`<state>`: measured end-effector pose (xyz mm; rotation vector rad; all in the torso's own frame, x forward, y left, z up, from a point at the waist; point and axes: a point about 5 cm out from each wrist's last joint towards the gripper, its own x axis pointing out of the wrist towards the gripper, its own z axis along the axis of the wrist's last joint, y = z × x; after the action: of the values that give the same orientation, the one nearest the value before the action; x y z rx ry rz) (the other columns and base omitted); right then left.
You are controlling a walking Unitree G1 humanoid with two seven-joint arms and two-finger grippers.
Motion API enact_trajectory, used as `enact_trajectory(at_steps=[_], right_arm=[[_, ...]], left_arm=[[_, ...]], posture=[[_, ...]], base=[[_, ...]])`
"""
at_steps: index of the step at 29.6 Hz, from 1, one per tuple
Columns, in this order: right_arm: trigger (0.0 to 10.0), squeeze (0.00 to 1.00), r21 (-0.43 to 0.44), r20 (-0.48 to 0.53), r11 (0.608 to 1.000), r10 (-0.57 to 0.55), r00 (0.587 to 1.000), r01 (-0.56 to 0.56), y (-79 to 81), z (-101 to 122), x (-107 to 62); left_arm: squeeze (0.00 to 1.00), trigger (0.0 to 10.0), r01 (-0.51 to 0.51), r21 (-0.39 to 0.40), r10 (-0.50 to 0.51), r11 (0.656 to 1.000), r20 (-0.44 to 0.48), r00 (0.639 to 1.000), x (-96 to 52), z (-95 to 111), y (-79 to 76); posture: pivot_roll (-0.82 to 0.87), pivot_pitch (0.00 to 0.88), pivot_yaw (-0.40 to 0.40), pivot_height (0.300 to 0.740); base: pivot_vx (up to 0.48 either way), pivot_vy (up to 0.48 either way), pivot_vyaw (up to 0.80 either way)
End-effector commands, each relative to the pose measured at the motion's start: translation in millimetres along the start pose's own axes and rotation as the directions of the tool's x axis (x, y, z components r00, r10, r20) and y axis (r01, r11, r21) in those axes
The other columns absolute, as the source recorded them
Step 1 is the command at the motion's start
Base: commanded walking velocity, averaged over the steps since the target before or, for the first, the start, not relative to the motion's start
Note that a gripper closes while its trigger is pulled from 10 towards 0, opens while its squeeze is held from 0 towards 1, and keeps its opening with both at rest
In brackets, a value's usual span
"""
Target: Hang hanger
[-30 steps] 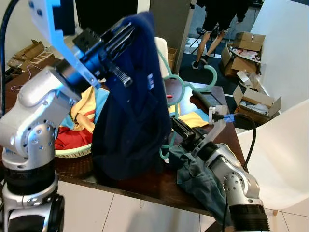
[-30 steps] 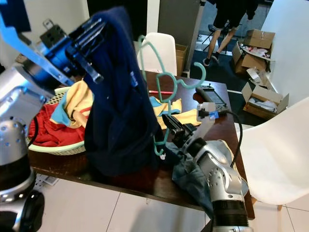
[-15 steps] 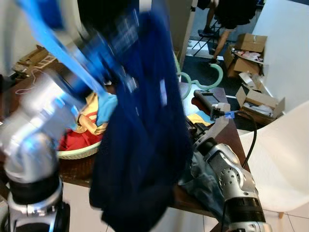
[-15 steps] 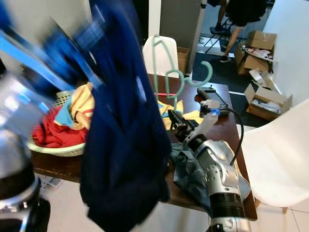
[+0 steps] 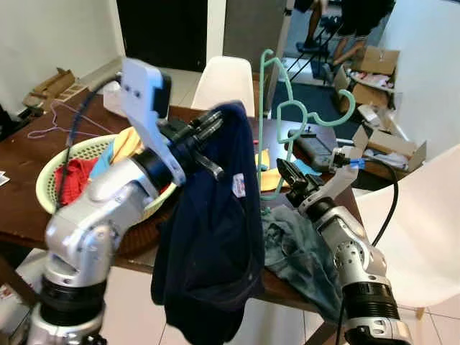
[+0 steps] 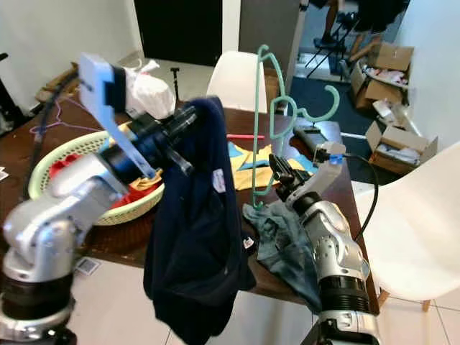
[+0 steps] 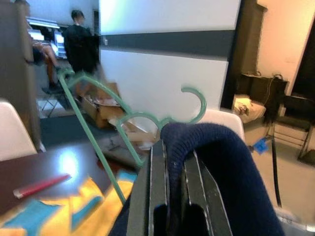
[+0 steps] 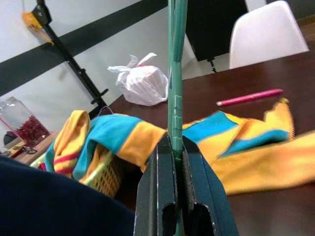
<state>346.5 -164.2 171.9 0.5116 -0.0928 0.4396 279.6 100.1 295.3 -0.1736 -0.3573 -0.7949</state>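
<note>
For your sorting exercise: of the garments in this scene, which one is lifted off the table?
The dark navy garment, draped over the left gripper and hanging clear. The grey-green cloth and a yellow-and-blue striped one lie on the table; the others sit in the basket.

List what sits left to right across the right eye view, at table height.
Green basket → left hand → navy garment → green hanger → right hand → white chair.
</note>
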Motion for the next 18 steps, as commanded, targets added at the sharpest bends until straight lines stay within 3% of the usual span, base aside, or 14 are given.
enact_trajectory(at_steps=[1,18], right_arm=[[10.0,0.0,-0.01,0.003,1.0,-0.026,1.0,0.026,-6.2,2,-3.6],[10.0,0.0,0.005,0.022,1.0,-0.023,0.999,0.023,-6.7,1,-5.1]], left_arm=[[0.0,10.0,0.014,-0.005,-0.014,1.0,0.005,1.0,1.7,-3,-4.8],[0.0,10.0,0.032,-0.015,-0.032,0.999,0.0,0.999,5.3,-15,-12.8]], posture=[[0.1,0.0,-0.049,0.74],[0.09,0.0,-0.049,0.74]], base=[[-0.326,0.0,-0.78],[-0.326,0.0,-0.77]])
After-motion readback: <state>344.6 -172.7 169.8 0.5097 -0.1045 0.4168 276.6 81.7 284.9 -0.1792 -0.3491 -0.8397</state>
